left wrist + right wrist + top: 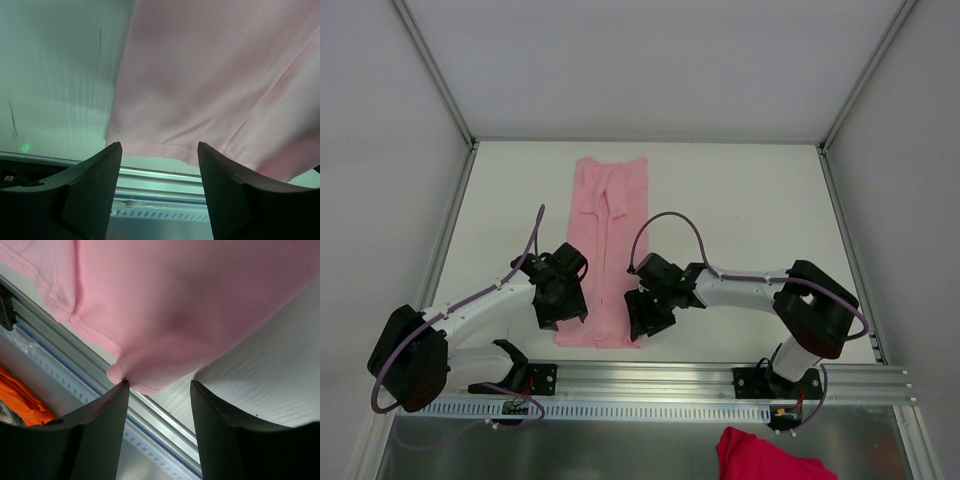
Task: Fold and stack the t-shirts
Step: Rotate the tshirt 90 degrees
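A pale-pink t-shirt [605, 240] lies on the white table, folded lengthwise into a long narrow strip that runs from the back toward the near edge. My left gripper [560, 308] hovers at the strip's near left corner. In the left wrist view the t-shirt's hem [155, 147] lies just beyond the open left gripper [159, 146], with nothing between the fingers. My right gripper [642, 318] is at the near right corner. It stands open [159, 384], and a bulged corner of the t-shirt [175, 300] rests against one fingertip [120, 390].
An aluminium rail [720, 380] runs along the table's near edge, just beyond the t-shirt's hem. A red cloth [765, 458] lies below the rail at the right. An orange cloth [20, 400] shows at the edge of the right wrist view. Grey walls and frame posts [445, 90] enclose the table.
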